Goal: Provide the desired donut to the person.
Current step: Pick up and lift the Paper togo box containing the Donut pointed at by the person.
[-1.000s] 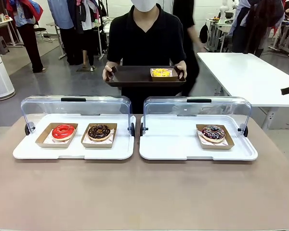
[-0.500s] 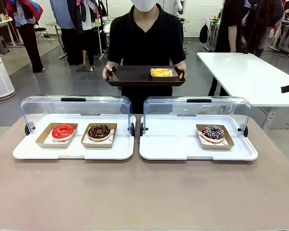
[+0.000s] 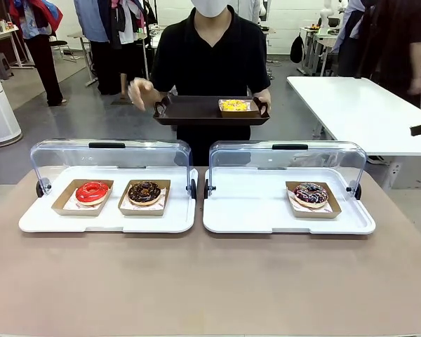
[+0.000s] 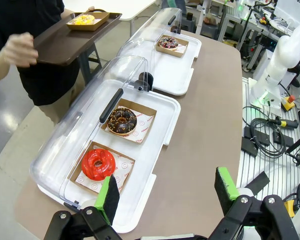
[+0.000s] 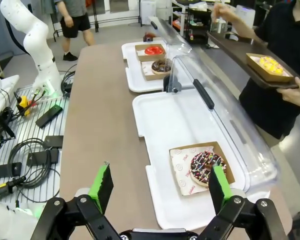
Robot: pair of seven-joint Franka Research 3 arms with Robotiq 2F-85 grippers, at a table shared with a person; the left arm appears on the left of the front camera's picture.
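Raised off the brown tray [image 3: 196,112], the person's hand [image 3: 142,91] is now hovering at upper centre-left, three boxed donuts [image 3: 144,191] are sitting mid-frame, and left gripper [image 4: 166,192] and right gripper [image 5: 159,185] are gaping wide.

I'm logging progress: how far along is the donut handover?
Done: both case lids stand open, and a yellow donut sits on the person's tray. In hand: nothing; the left gripper and right gripper are open and empty, while the person's hand is raised. Left: picking among the red donut, chocolate donut and sprinkled donut, and delivering it.
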